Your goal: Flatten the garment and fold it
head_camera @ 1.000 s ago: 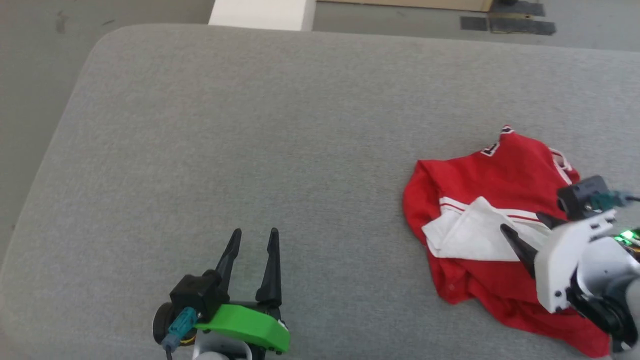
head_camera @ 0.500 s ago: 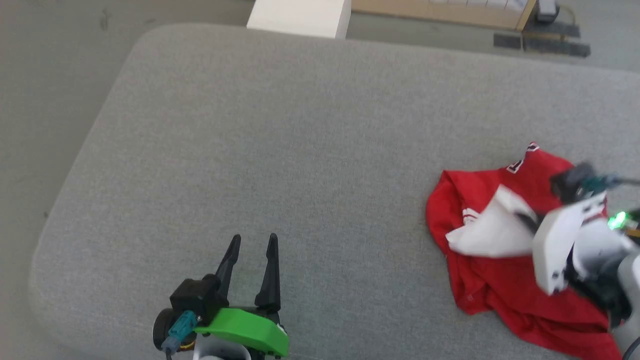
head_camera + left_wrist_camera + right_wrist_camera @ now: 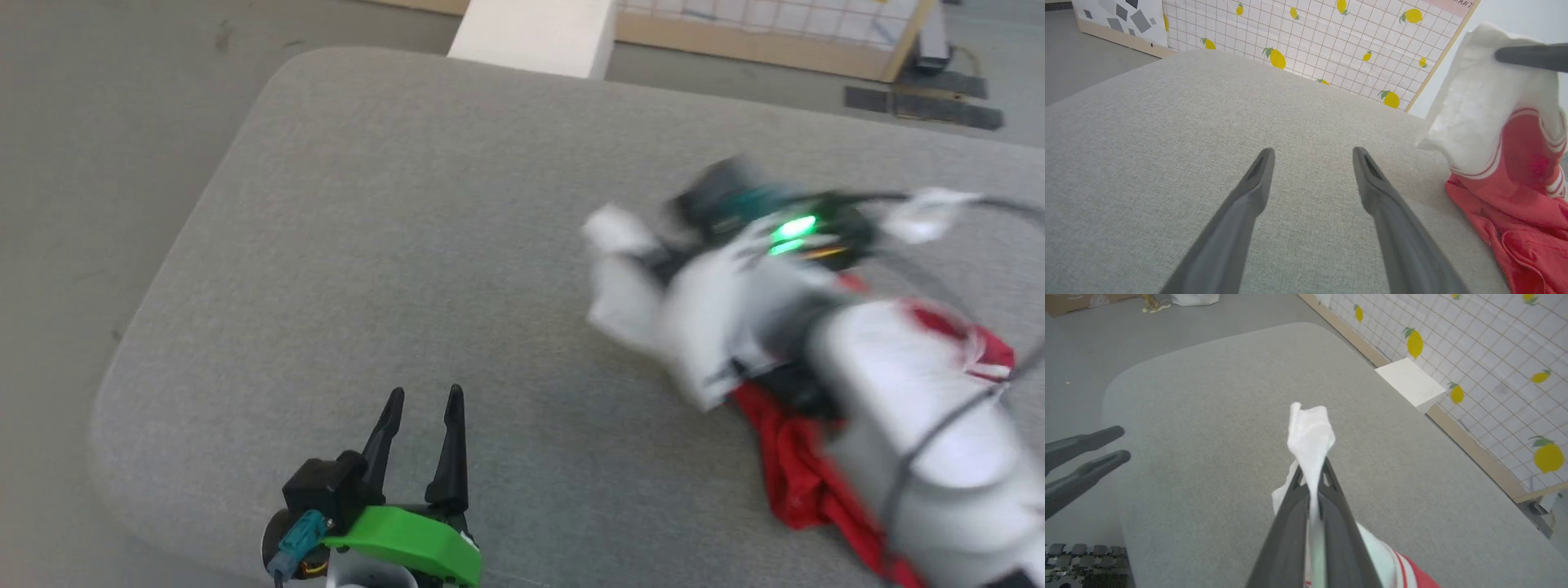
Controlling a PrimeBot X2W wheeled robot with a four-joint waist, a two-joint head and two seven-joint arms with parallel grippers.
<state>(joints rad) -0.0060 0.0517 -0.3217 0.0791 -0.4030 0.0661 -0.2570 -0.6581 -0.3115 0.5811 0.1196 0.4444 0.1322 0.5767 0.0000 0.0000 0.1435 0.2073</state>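
The right tool (image 3: 1312, 473) is clenched on a white sleeve of the garment (image 3: 1515, 163). The cloth is pinched between its closed fingers and bunches out past the tips. The sleeve is raised off the grey tabletop (image 3: 408, 204). The red body hangs down from it to the right and lies crumpled on the near right part of the surface, partly under the right arm. The left tool (image 3: 420, 396) is released, fingers spread, low over the tabletop's near left, well apart from the garment.
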